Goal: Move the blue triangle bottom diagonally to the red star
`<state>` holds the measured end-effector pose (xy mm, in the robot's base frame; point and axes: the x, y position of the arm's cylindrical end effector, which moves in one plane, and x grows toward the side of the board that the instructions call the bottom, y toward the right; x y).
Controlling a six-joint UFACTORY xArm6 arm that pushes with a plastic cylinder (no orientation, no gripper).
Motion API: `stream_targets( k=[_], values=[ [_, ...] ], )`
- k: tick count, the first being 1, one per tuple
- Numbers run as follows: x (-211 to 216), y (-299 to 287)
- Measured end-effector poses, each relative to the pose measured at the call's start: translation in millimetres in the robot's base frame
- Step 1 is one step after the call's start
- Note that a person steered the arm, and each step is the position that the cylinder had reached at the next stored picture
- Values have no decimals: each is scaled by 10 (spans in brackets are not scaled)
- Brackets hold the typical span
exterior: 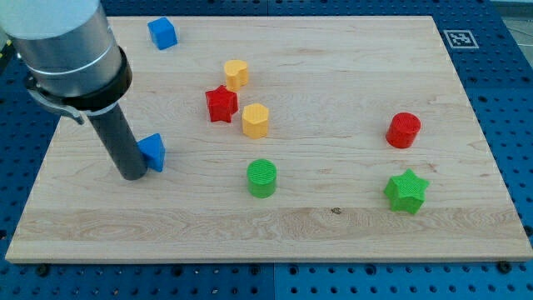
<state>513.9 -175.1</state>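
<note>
The blue triangle (pixel 153 152) lies on the wooden board at the view's left, below and to the left of the red star (pixel 221 104). My tip (pixel 132 174) rests on the board right against the triangle's left side, slightly below it. The red star sits near the board's middle top, between a yellow heart-like block (pixel 236 74) above it and a yellow hexagonal block (pixel 256 121) to its lower right.
A blue cube (pixel 162 33) sits at the top left. A green cylinder (pixel 261 178) lies below the yellow hexagon. A red cylinder (pixel 404 130) and a green star (pixel 406 192) sit at the right. The board's left edge (pixel 42 179) is near my tip.
</note>
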Motion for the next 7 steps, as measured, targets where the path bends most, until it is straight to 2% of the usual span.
stream_targets(
  k=[7],
  values=[
    [-225,0]
  ],
)
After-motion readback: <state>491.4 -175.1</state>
